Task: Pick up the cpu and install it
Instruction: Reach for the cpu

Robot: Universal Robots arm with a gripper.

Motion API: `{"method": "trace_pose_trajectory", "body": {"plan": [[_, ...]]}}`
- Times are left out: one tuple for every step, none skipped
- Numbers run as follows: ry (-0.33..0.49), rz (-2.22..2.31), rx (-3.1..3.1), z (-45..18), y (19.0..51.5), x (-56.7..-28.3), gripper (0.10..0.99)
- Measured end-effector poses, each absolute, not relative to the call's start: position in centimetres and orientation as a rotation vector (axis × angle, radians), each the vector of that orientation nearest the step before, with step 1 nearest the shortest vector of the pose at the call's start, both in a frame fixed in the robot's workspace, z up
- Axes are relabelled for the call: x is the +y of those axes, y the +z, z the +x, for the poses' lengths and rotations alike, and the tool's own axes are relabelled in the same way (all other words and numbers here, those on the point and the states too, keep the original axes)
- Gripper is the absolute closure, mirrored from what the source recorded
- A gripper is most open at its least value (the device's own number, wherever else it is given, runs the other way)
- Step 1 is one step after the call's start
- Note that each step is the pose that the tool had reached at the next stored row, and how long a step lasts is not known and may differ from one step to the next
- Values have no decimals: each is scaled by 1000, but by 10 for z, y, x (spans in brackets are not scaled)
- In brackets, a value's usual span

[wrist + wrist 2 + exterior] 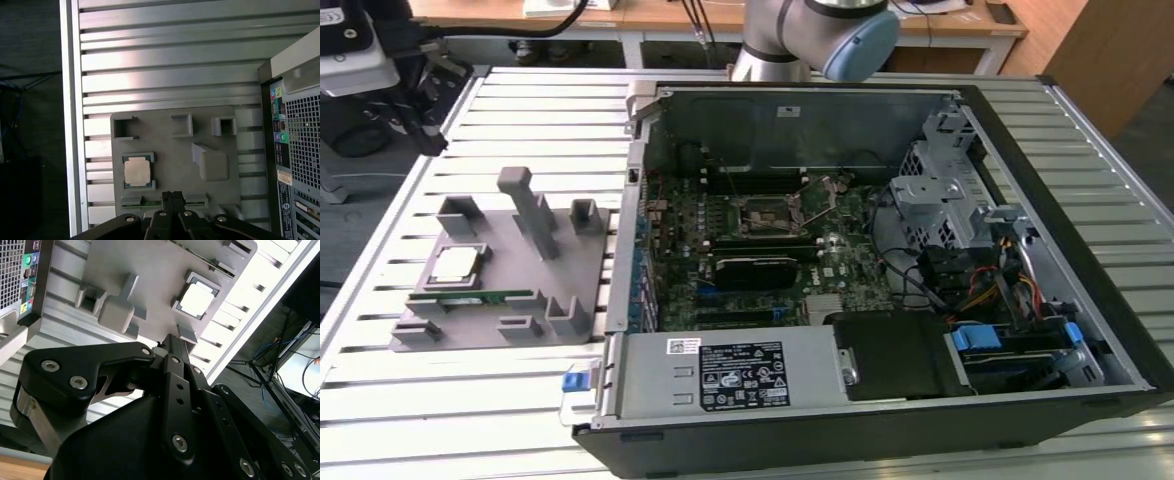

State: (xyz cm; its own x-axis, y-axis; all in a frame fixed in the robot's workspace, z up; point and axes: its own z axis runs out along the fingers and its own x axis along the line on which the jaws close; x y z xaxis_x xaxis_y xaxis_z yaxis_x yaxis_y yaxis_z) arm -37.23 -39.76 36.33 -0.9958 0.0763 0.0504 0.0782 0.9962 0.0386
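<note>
The cpu [458, 264] lies flat in a square nest on the grey holder [576, 268]; the holder rests on the slatted desk [480, 400], at the exterior view's left of the open computer case [801, 105]; in the first wrist view the claw [172, 196] hangs apart from the cpu, fingers together, holding nothing.

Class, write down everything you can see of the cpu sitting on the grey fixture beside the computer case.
The cpu is a small, flat, square chip with a silvery metal top and a thin pale edge. It lies flat, top upward, in a square recess of the grey fixture, framed by raised corner pieces. It is outside the open computer case, towards the exterior view's left. A green memory stick lies in a slot close beside it. Nothing grips it.
</note>
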Motion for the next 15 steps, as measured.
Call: {"method": "trace_pose_trajectory", "body": {"plan": [[-63,-120,-3090,-375,363,-398,980],[-63,-120,-3089,-377,363,-398,980],[-63,-120,-3089,-380,363,-398,980],[-63,-120,-3089,-382,363,-398,980],[-63,-120,-3089,-385,362,-398,980],[-63,-120,-3089,-387,362,-398,980],[-63,-120,-3089,-389,362,-398,980],[-63,-120,-3089,-391,362,-398,980],[-63,-120,-3089,-393,362,-398,980],[-63,-120,-3089,-395,362,-398,980],[-63,-119,-3089,-397,362,-398,980],[-63,-119,-3089,-399,362,-398,980],[-63,-120,-3089,-401,361,-398,980],[-63,-120,-3089,-403,361,-398,980],[-63,-120,-3089,-405,361,-398,980]]}}
